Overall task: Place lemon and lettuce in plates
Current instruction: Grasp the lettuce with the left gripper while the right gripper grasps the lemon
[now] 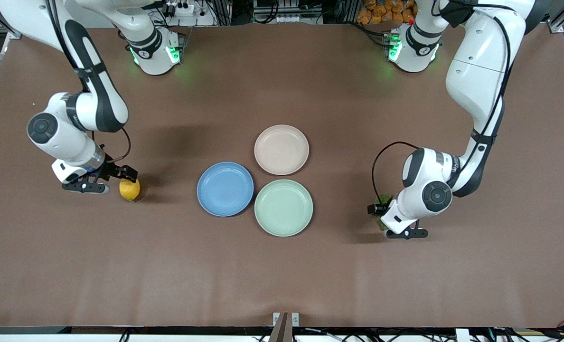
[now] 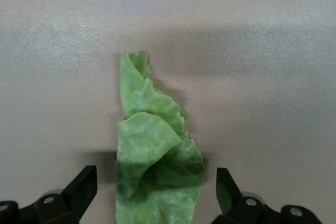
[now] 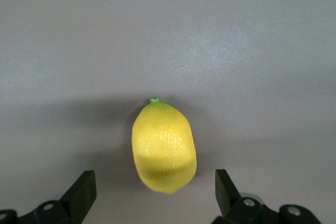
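- The right arm comes from its base at the top of the front view, folds at the elbow and bends down, wrist low over the table (image 1: pixel 282 275).
- The right gripper (image 3: pixel 155 190) stands with fingers spread wide, still above the lemon (image 3: pixel 164 148), not clamped on it; the fruit lies on the table toward the right arm's end.
- The left arm drops from its base, elbow out toward the table edge, forearm doubled back toward the plates.
- The left gripper (image 2: pixel 156 190) is likewise released, fingers (image 2: pixel 81 187) straddling the lettuce (image 2: pixel 152 166), which lies flat on the table toward the left arm's end; whether a finger brushes the leaf is hard to judge.
- The blue plate (image 1: pixel 225 189), beige-pink plate (image 1: pixel 281 149) and mint-green plate (image 1: pixel 283 207) cluster mid-table, rims close or touching, well apart from both grippers.
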